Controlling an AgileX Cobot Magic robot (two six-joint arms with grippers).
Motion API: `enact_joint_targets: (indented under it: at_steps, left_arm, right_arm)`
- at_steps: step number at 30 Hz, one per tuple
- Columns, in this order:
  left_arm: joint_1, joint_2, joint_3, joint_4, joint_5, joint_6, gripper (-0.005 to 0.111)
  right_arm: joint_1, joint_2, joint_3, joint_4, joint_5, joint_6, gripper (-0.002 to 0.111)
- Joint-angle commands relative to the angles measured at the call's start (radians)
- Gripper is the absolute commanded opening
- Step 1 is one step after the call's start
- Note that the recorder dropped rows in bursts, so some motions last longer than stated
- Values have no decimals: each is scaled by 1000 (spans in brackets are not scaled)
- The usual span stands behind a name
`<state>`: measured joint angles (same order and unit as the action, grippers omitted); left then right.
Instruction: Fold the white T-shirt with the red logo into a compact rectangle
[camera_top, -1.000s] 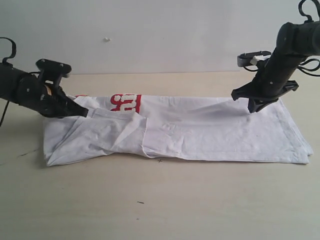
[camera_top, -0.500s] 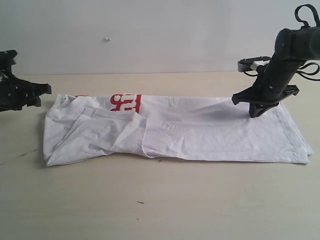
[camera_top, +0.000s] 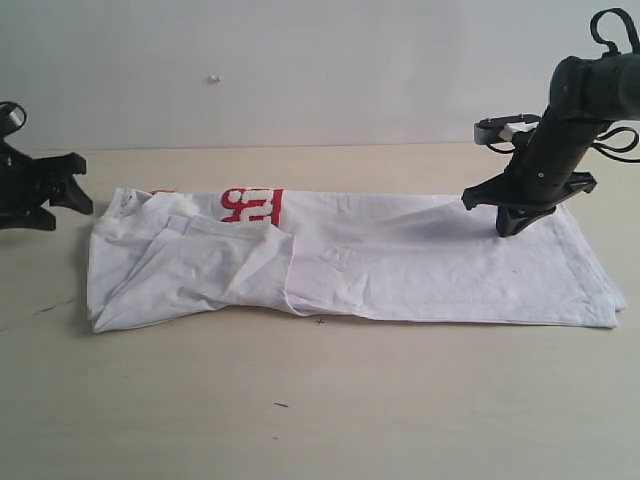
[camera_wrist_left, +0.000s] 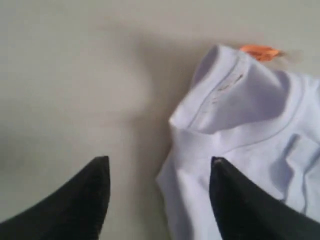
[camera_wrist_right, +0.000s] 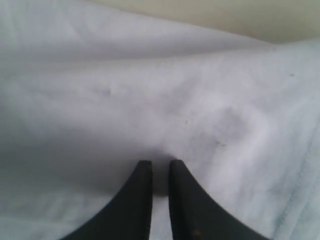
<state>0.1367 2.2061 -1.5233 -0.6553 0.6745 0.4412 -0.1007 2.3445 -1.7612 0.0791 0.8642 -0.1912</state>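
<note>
Worktop (camera_top: 320, 420), pale beige, fills the lower two thirds of the exterior view, w/ a grey-white wall (camera_top: 300, 70) behind.

Far left of frame: left gripper (camera_top: 80, 185), black, sits off the cloth, just beside the shirt's left end but not touching it. Jaws stand wide apart, nothing between them. In the left wrist view the left gripper (camera_wrist_left: 159, 165) shows both dark fingertips (camera_wrist_left: 97, 172) spread. One is over bare worktop, the other over the edge of the shirt's neck end. Ribbed collar (camera_wrist_left: 220, 85) is bunched up there, w/ the orange neck tag (camera_wrist_left: 259, 51) poking out at its far edge.

Centre: white T-shirt (camera_top: 400, 270) lies flat across the middle of the frame as a long band running left to right. At its left part a sleeve flap (camera_top: 210, 265) is folded over the top, wrinkled. Red logo (camera_top: 252, 205) is only partly visible at the band's back edge, left of centre; a few white letters w/ red outline, rest tucked under.

Right: right gripper (camera_top: 515, 222) points down onto the shirt's upper right area, arm slanting up to the frame's top right corner. In the right wrist view the right gripper (camera_wrist_right: 159, 165) has its jaws nearly together, only a thin slit left, tips pressed into the white cloth. Can't tell if any fabric is pinched in that slit.
</note>
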Motion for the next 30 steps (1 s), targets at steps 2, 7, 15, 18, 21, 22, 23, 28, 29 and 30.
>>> enact_joint_targets:
  at_steps: [2, 7, 15, 18, 21, 22, 23, 28, 29, 30]
  left_arm:
    - [-29, 69, -5, -36, 50, 58, 58]
    - [-60, 103, -7, -46, 54, 66, 58]
    - [-80, 122, -5, -62, 98, 100, 53]
    - [-80, 122, -5, -59, 98, 100, 18]
    - [-80, 114, -5, -59, 98, 105, 0]
    - [-80, 106, -5, -57, 98, 105, 0]
    - [-80, 94, -5, -54, 98, 105, 0]
    - [-80, -23, -7, -77, 120, 94, 0]
    - [-80, -42, -7, -96, 127, 94, 0]
    - [-84, -67, -7, -120, 135, 94, 0]
  right_arm:
    - [-4, -46, -3, 1, -23, -28, 15]
    - [-4, -157, -3, 172, -46, -102, 15]
    - [-4, -163, -3, 224, -9, -131, 15]
    - [-4, -180, -3, 309, -7, -180, 15]
    - [-4, -216, -3, 399, -5, -237, 15]
    - [-4, -228, -3, 420, -5, -253, 15]
    - [-4, -240, -3, 429, -5, -258, 15]
    - [-4, -284, -3, 443, -5, -260, 15]
    - [-4, -287, -3, 443, -4, -260, 15]
    - [-4, -291, -3, 446, -4, -255, 15]
